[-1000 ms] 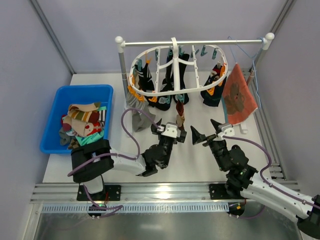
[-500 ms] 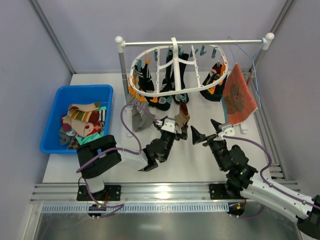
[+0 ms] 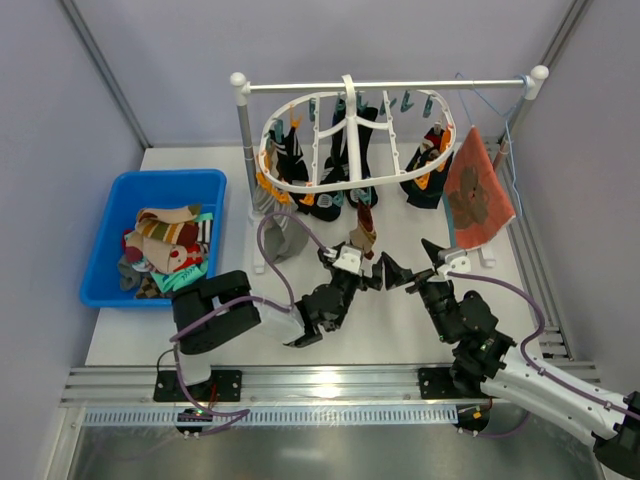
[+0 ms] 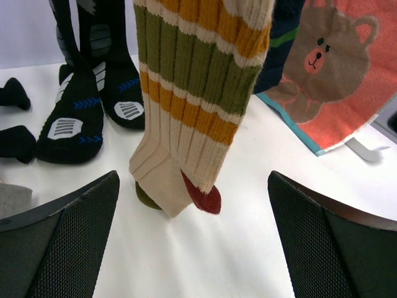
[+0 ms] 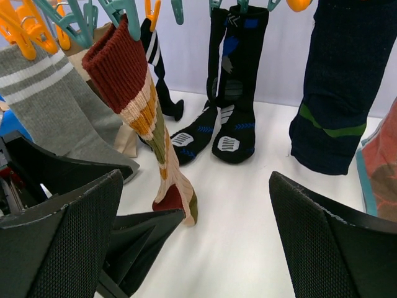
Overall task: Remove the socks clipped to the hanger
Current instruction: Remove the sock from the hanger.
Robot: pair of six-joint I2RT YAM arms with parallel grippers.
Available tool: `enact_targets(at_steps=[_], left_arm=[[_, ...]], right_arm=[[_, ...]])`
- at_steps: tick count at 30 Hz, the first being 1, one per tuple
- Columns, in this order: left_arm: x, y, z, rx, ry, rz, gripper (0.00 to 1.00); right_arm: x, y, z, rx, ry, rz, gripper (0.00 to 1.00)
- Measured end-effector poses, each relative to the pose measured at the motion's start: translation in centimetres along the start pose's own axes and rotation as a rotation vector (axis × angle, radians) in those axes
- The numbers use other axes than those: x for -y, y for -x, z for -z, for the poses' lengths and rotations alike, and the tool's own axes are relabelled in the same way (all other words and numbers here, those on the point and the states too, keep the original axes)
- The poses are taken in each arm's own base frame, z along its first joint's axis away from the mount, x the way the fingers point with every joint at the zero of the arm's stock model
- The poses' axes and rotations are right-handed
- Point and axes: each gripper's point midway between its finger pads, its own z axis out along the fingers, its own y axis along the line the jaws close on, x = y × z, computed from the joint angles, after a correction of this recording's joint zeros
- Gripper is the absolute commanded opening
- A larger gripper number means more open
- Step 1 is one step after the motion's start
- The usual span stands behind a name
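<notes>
In front of the hanger (image 3: 352, 135), low over the white bench (image 3: 385, 325), the left gripper (image 3: 348, 266) holds its jaws wide apart. The right gripper (image 3: 410, 260) beside it also has its jaws wide apart. A striped sock (image 4: 186, 93) hangs from a teal clip on the front rim of the hanger, with its lower end between the left jaws but not touching them. More socks (image 5: 232, 93), black, grey and navy, hang clipped under the hanger. Left of the hanger stands a blue bin (image 3: 105, 225) with socks inside
</notes>
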Motion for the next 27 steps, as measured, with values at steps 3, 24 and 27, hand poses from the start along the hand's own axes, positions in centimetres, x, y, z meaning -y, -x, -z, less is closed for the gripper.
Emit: enact_targets(at_steps=[3, 24, 27], left_arm=[[0.0, 0.2, -0.4, 0.008, 0.017, 0.002, 0.98], [-0.8, -3.2, -1.2, -0.031, 0.086, -0.126, 0.00], [-0.8, -2.6, -1.4, -0.011, 0.093, -0.091, 0.00]], right_arm=[[0.0, -0.2, 0.0, -0.003, -0.001, 0.001, 1.00], [-1.9, 0.8, -2.4, -0.062, 0.046, 0.077, 1.00], [-2.3, 2.4, -3.5, -0.059, 0.046, 0.101, 1.00]])
